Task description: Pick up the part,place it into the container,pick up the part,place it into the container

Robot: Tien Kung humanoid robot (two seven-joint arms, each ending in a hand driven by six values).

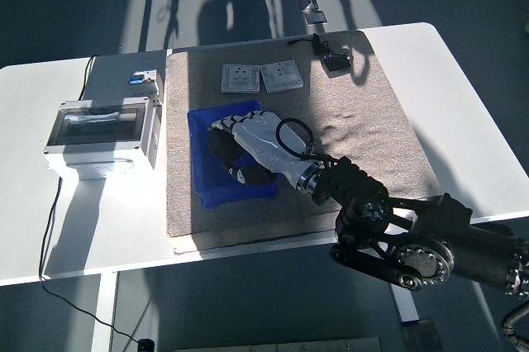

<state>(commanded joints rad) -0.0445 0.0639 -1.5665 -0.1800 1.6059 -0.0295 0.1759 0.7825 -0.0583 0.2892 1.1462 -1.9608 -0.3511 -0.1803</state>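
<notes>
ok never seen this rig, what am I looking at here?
One camera sits high on a humanoid robot, looking down over a white table. The black arm coming in from the right ends in a white five-fingered hand, the right hand. It is over the blue container, fingers curled around a dark part. The left arm is out of view. A tan mat covers the table's middle. On it lie two grey plates and a small black item near the far edge. A grey electrical box with a clear lid stands left of the mat.
</notes>
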